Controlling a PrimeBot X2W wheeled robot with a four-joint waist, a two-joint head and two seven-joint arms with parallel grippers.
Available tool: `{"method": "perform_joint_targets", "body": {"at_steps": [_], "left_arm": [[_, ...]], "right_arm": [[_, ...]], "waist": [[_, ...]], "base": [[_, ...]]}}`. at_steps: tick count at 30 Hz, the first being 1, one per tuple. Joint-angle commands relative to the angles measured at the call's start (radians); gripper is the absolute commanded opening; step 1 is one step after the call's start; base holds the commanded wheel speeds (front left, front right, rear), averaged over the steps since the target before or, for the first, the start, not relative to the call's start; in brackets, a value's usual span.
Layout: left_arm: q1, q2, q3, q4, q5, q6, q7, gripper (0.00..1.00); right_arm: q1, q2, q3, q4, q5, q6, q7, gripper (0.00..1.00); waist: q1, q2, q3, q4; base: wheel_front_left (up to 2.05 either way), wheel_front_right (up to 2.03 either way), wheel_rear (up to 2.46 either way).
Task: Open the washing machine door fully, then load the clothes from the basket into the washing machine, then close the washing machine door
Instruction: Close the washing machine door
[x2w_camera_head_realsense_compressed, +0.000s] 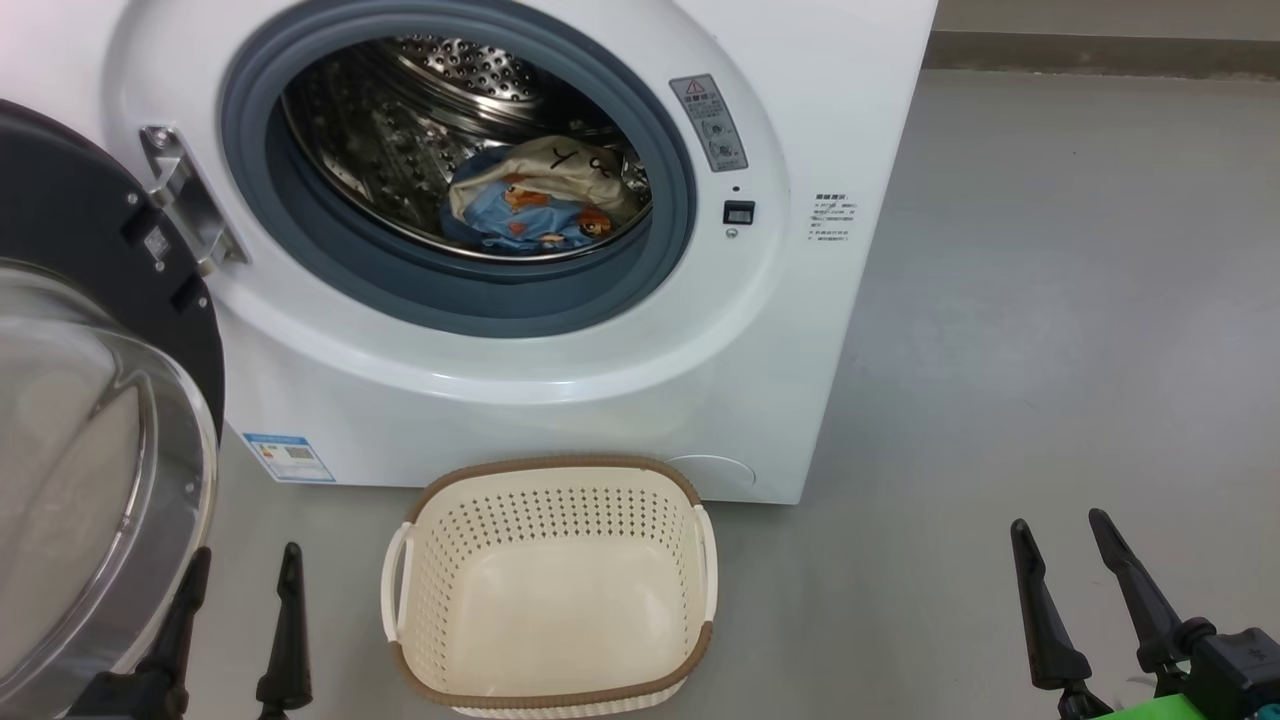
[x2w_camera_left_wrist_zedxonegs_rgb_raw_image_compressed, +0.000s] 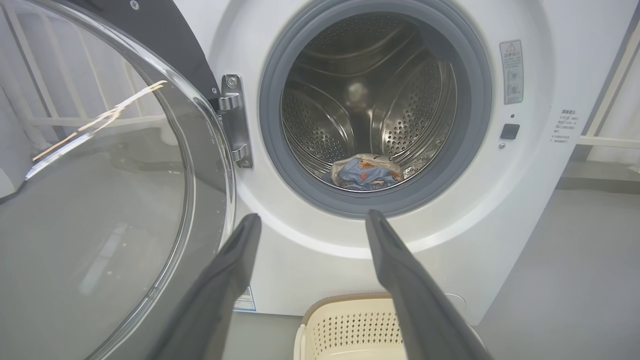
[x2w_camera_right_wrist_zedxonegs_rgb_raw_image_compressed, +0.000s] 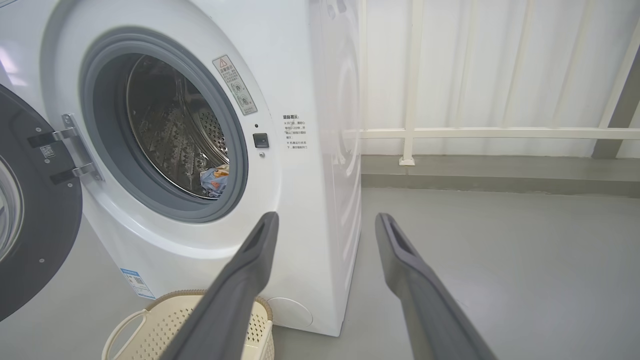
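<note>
My left pincer and right pincer stand apart, empty. The blue and cream soft clothes lie inside the big white washing machine; the cream perforated basket is bare. The round black-rimmed glass door, beside my left pincer, wants a smooth push on its free edge.

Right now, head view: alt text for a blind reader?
A white washing machine with its door wide open at left and the clothes lying in the drum. The basket sits empty on the floor before it. The left gripper and right gripper, both open and empty, show at the bottom corners.
</note>
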Motion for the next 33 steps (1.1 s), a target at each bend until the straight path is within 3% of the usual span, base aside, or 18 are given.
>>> {"method": "perform_joint_targets", "body": {"at_steps": [1,33], "left_arm": [[-0.009,0.02,0.031,-0.035,-0.009,0.001,-0.006,1.0],[-0.008,0.022,0.019,-0.066,-0.027,0.001,-0.006,1.0]], "right_arm": [[-0.018,-0.022,0.019,-0.023,0.008,0.004,-0.008,1.0],[-0.031,-0.026,0.014,-0.029,0.004,0.004,-0.008,1.0]], "waist": [[0.0,0.0,0.001,-0.001],[0.0,0.0,0.018,0.042]], "base": [[0.0,0.0,0.0],[-0.65,0.65,0.0]]}}
